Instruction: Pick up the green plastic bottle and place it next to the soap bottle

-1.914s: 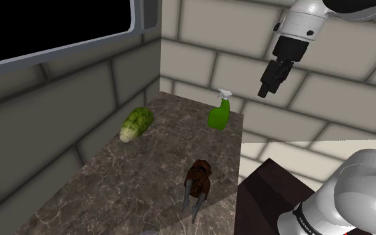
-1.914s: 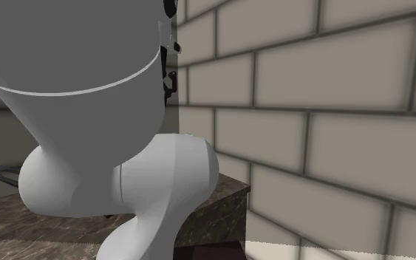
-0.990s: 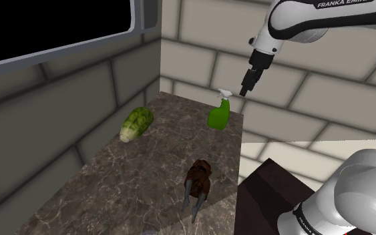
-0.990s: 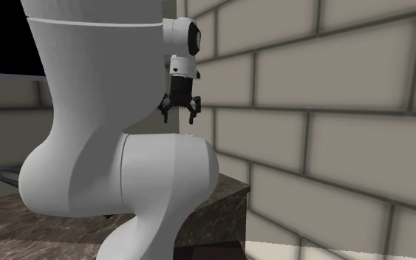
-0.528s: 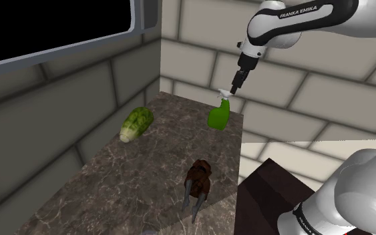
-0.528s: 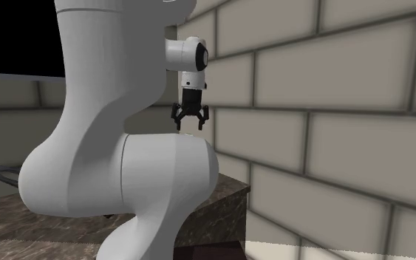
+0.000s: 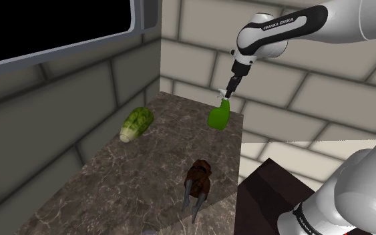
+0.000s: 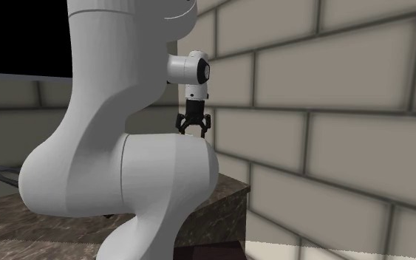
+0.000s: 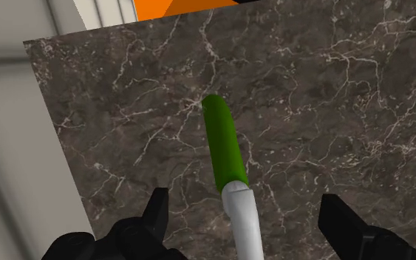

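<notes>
- Green bottle (image 7: pixel 218 116) upright on the dark marble counter (image 7: pixel 146 180), near its far corner by the brick wall (image 7: pixel 326 100); white spray head (image 7: pixel 221 94) on top; contents impossible to tell.
- Gripper (image 7: pixel 229 93) pointing down right above the spray head; fingertips about level with that head in the shoulder view.
- From the wrist: black fingers (image 9: pixel 157 210) spread wide, one on each side of the white head; clear gaps on both sides, nothing pinched; green body of the bottle (image 9: pixel 223 148) running away from the fingers toward the counter.
- In the second exterior view: gripper (image 8: pixel 193 130) small beyond the big white arm (image 8: pixel 103 148), fingers splayed, close to the wall.
- Pale-green leafy vegetable (image 7: pixel 136 124) lying on the counter, well apart from the bottle, toward the shoulder view's left.
- Brown object (image 7: pixel 198 181) on the counter's nearer part, closer to the stand (image 7: pixel 266 190); kind hard to tell.
- Window frame (image 7: pixel 66 47) above the side wall; black area (image 7: pixel 46 20) behind it.
- Orange patch (image 9: pixel 176 7) past the counter's far edge in the wrist view.
</notes>
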{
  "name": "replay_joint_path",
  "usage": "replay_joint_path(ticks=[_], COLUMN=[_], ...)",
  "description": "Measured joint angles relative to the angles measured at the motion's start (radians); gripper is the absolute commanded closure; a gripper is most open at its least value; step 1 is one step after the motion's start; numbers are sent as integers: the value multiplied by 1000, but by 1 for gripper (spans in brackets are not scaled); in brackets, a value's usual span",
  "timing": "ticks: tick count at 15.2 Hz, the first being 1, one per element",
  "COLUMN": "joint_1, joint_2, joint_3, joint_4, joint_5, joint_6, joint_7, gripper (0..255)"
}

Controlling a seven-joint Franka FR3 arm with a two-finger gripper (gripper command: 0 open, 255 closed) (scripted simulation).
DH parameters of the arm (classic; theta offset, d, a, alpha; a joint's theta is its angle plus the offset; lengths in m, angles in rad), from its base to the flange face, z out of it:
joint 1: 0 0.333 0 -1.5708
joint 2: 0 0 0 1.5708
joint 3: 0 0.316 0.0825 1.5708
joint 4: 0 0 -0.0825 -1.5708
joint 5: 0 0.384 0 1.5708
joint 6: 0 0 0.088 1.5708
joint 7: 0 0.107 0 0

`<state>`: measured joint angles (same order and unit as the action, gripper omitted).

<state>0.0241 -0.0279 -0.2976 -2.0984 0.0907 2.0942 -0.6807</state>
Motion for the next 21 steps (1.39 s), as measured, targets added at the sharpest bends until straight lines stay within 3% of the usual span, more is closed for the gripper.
replay_joint_path(ticks=[8,9,21], joint_1=[1,1,2], joint_2=[15,15,8], joint_3=[1,1,2], joint_4=[-20,-20,-11], joint_5=[7,7,4], joint_6=[35,35,20], joint_7=[-4,-4,0], gripper=[0,255,255])
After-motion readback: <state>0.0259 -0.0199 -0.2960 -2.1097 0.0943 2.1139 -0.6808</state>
